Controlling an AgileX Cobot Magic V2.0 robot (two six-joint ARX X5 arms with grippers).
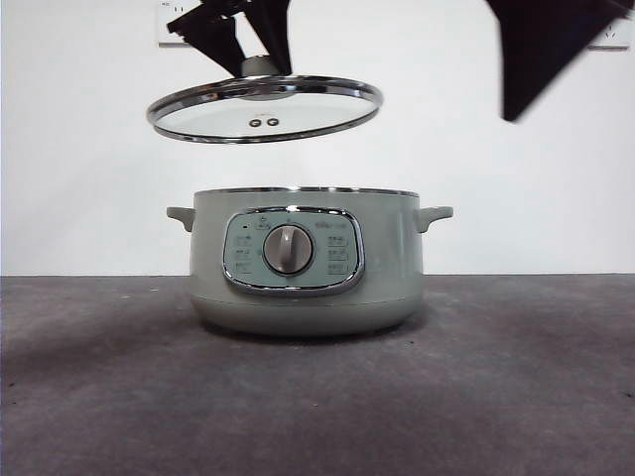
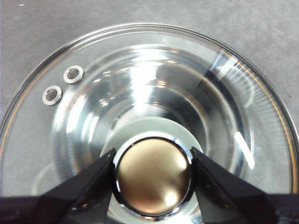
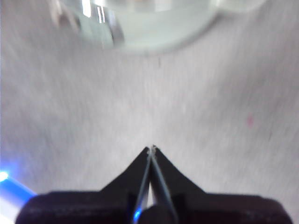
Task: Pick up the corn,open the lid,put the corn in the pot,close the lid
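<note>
The left hand is clamped on the knob of the lid, holding it tilted in the air above the pot, clear of its rim. The pot stands on the grey bench. The right hand hangs high, jaws pressed together, holding nothing

Clear, glossy glass on the lid, ringed by a shiny metal rim, and its knob carries a polished, mirror-like metal cap. The pot shows smooth sage-green plastic with a chrome-framed control panel. The table looks dark, matt and rough-grained.
</note>
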